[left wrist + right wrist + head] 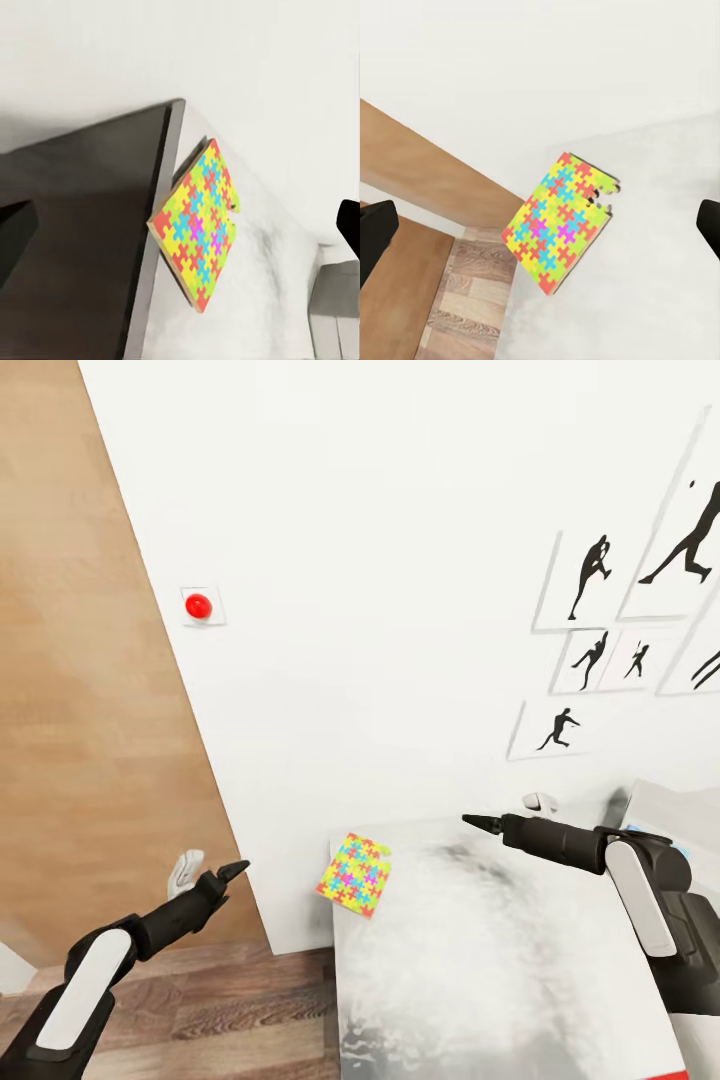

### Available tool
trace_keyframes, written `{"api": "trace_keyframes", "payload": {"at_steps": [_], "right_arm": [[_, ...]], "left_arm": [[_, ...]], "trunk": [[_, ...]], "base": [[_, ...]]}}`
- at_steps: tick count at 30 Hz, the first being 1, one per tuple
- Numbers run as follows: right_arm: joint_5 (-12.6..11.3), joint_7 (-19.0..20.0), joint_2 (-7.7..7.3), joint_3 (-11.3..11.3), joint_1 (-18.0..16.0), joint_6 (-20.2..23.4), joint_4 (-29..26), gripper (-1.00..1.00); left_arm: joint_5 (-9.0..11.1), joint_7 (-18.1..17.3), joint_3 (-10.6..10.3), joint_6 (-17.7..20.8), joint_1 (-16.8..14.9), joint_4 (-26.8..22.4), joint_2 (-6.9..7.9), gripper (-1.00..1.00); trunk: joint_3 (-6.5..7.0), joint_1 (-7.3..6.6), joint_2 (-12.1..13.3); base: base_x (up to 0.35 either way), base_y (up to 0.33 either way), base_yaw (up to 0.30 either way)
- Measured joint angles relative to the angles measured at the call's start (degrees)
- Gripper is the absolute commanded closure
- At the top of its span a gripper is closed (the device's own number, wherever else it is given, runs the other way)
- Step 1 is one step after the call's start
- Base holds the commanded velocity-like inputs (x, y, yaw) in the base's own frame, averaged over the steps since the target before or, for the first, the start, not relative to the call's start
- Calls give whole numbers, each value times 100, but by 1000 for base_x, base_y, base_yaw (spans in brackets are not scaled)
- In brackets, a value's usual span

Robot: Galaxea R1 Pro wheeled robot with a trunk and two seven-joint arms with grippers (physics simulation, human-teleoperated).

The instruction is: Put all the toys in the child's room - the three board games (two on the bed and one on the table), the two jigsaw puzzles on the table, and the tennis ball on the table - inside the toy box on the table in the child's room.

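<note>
Jigsaw puzzle (355,874) lies on the table (480,960) at its far-left corner, one edge poking past the rim, w/ a bite missing at one corner. Left gripper (232,872) hangs over the floor beside the table, right gripper (478,822) over the tabletop; both empty, fingertips look pinched together in head view, though wrist views show dark finger bits at opposite frame edges, so spread can't be told.

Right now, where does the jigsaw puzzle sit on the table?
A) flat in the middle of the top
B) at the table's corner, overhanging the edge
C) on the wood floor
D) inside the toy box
B: the jigsaw puzzle lies at the corner of the table, with part of it jutting past the edge above the floor.
</note>
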Motion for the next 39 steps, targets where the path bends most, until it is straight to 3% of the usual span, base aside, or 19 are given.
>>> {"api": "trace_keyframes", "payload": {"at_steps": [1, 4, 7, 12, 27, 30, 35, 39], "right_arm": [[0, 0, 0, 0, 0, 0, 0, -100], [2, 0, 3, 0, -1, 1, 1, -100], [-1, 0, 4, 0, 2, 2, 2, -100], [-3, 0, 3, 0, 3, 2, 2, -100], [-2, 0, 0, 0, 5, 1, 0, -100], [-1, 3, -20, -3, 6, 4, -1, -100], [2, 7, -45, -12, 5, 8, -2, -100], [0, 7, -57, -15, 3, 10, -4, -100]], "left_arm": [[-4, -1, 0, -2, 0, 1, 0, -100], [-373, -72, 6, -107, -13, 66, -21, -100], [-486, -148, 9, -154, -18, 89, -44, -100], [-536, -252, 16, -188, -26, 102, -76, -100], [-441, -428, -38, -219, -25, 49, -103, -100], [-478, -631, -190, -219, -23, -11, -93, -100], [-691, -1004, -618, -218, -25, -13, -68, -100], [-760, -1114, -738, -218, -43, 20, -55, -100]], "trunk": [[0, 0, 0], [0, 0, 0], [0, 0, 0], [0, 0, 0], [0, 0, 0], [0, 0, 0], [-17, 22, -38], [-90, 110, -199]], "base": [[4, 6, 0], [3, 4, 0], [2, 3, 0], [1, 2, 0], [0, 0, 0], [0, 0, 0], [0, 0, 0], [0, 0, 0]]}}
